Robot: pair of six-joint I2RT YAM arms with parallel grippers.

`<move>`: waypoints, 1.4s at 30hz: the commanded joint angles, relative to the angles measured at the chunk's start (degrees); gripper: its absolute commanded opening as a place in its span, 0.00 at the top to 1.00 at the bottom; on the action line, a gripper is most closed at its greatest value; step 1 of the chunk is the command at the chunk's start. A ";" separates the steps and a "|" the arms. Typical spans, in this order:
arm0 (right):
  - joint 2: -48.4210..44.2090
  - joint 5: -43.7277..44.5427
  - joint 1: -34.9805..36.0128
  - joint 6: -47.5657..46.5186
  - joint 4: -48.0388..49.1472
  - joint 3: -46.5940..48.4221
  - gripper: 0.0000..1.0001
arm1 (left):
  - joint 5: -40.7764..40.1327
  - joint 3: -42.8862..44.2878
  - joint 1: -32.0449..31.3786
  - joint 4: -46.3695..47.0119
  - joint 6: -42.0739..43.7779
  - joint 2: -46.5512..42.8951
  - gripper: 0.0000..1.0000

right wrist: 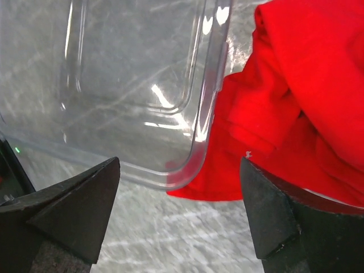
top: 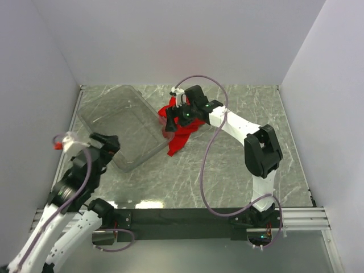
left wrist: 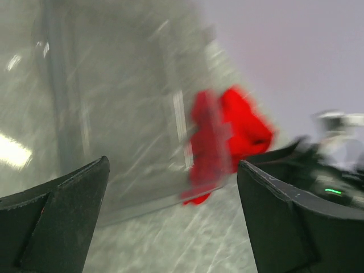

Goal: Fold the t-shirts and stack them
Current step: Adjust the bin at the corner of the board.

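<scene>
Soft, light red t-shirt [top: 182, 133] crumpled against the clear bin [top: 116, 122] toward the table's [top: 239, 170] far edge, probably best pinched at a raised fold; left fingers [left wrist: 62, 210] and right fingers [right wrist: 79, 205] gape wide, empty.

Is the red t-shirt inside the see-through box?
No, the red t-shirt lies crumpled outside the clear box, right against its rim.

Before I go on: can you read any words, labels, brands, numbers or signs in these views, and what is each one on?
None can be read.
The red t-shirt is plain, with no print showing.
The clear plastic bin shows no label or marking.
The left wrist view is motion-blurred, so any small text there could not be read.
</scene>
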 commanded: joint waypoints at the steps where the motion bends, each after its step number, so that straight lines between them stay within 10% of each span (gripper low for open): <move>1: -4.34 -1.55 -0.62 -7.14 -3.52 3.26 0.08 | 1.58 0.06 0.34 -8.26 -11.88 12.53 0.01; 11: -19.88 -15.53 -8.61 -14.64 -4.94 -9.99 0.09 | 25.75 6.11 32.42 -6.24 1.73 32.70 0.11; 29: -25.44 -24.41 -17.50 -13.94 -4.32 -16.87 0.10 | 28.13 -0.20 31.72 -2.73 5.77 46.68 0.37; 42: -26.75 -29.33 -23.29 -15.26 -4.76 -19.68 0.10 | 7.83 12.18 31.98 0.51 27.11 63.45 1.00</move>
